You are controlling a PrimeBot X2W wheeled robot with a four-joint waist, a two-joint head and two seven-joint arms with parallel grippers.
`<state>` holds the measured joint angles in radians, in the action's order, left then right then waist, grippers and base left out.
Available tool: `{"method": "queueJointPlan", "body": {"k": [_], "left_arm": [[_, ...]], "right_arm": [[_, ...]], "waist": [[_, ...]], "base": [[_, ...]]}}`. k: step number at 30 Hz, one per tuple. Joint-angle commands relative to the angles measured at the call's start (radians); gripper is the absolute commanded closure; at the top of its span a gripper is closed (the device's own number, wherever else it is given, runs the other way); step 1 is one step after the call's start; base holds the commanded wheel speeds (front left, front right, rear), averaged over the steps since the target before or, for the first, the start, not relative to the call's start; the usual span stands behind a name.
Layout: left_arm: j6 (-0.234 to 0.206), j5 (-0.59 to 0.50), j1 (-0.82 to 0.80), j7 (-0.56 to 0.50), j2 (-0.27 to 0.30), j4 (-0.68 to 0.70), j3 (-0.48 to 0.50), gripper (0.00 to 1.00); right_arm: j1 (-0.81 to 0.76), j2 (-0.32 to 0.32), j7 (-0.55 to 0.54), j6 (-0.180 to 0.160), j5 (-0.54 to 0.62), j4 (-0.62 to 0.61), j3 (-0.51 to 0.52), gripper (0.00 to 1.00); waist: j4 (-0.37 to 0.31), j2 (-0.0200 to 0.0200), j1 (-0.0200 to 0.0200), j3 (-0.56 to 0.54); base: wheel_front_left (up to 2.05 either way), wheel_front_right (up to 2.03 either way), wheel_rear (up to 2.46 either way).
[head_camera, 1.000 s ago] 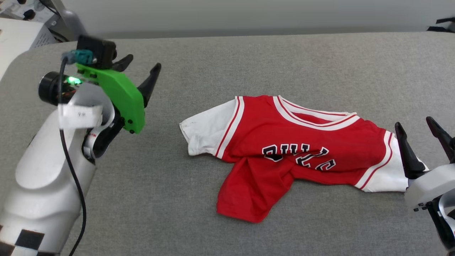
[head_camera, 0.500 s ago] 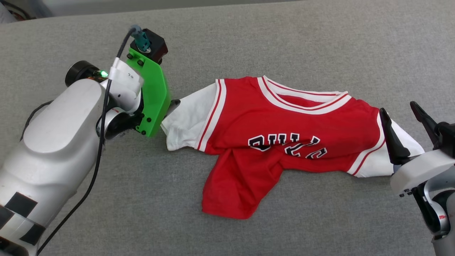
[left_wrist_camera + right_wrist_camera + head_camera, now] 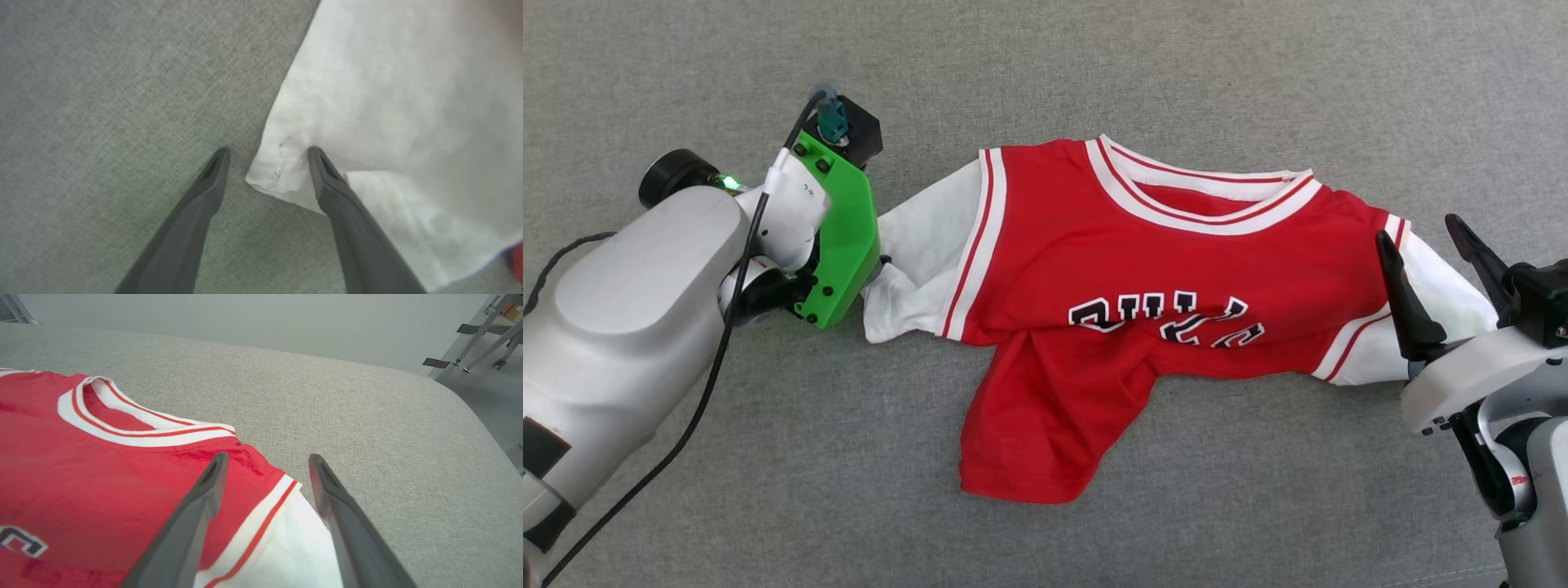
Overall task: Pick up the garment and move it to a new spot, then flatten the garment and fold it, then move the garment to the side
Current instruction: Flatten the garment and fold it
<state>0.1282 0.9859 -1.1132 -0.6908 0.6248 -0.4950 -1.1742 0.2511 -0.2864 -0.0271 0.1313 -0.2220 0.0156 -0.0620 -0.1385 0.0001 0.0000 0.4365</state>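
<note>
Bright even light, soft shadows, left wrist view blurred

In the head view my left gripper (image 3: 267,150) is all but hidden behind its green mount (image 3: 845,237); my right gripper (image 3: 1417,230) covers part of the shirt (image 3: 1143,245) at its right-hand sleeve (image 3: 1445,286); the lettering (image 3: 1168,318) is creased, its lower half lost under a fold, so I cannot read it whole; in the left wrist view the left-hand sleeve (image 3: 388,102) blurs toward the top right, and I cannot tell whether the finger over its corner touches it.
</note>
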Motion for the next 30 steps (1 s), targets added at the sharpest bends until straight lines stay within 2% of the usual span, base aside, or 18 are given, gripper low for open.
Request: {"method": "queueJointPlan", "body": {"k": [1,6,12,17,23,30], "left_arm": [[0.002,0.009,0.05,-0.018,-0.006,-0.014,-0.057,1.0],[0.002,0.029,0.046,0.058,0.007,-0.014,-0.08,1.0],[0.002,0.016,0.014,0.27,0.02,-0.058,-0.068,1.0],[0.002,0.027,0.002,0.391,0.029,-0.082,-0.04,1.0],[0.002,0.029,-0.004,0.478,0.057,-0.098,-0.006,1.0],[-0.02,0.019,0.001,0.511,0.096,-0.068,0.003,1.0]], "right_arm": [[0.02,-0.001,0.01,-0.001,-0.002,0.005,-0.001,0.0],[0.02,-0.008,0.012,-0.001,-0.001,0.011,0.002,0.0],[0.01,-0.033,0.0,-0.001,0.001,-0.001,0.032,0.0],[0.016,-0.076,-0.027,-0.001,-0.017,-0.018,0.071,0.0],[0.049,-0.154,-0.102,-0.001,-0.057,-0.046,0.092,0.0],[0.162,-0.302,-0.266,-0.001,-0.166,-0.061,0.038,0.0]], "waist": [[0.001,-0.0001,0.0,0.001],[0.014,-0.0001,0.0,-0.024],[0.041,-0.0001,0.0,-0.076],[0.071,-0.0001,0.0,-0.118],[0.1,-0.0001,0.0,-0.146],[0.122,-0.0001,0.0,-0.14]], "base": [[0.0,0.0,0.0],[0.0,0.0,0.0],[0.0,0.0,0.0],[0.0,0.0,0.0],[0.0,0.0,0.0],[0.0,0.0,0.0]]}}
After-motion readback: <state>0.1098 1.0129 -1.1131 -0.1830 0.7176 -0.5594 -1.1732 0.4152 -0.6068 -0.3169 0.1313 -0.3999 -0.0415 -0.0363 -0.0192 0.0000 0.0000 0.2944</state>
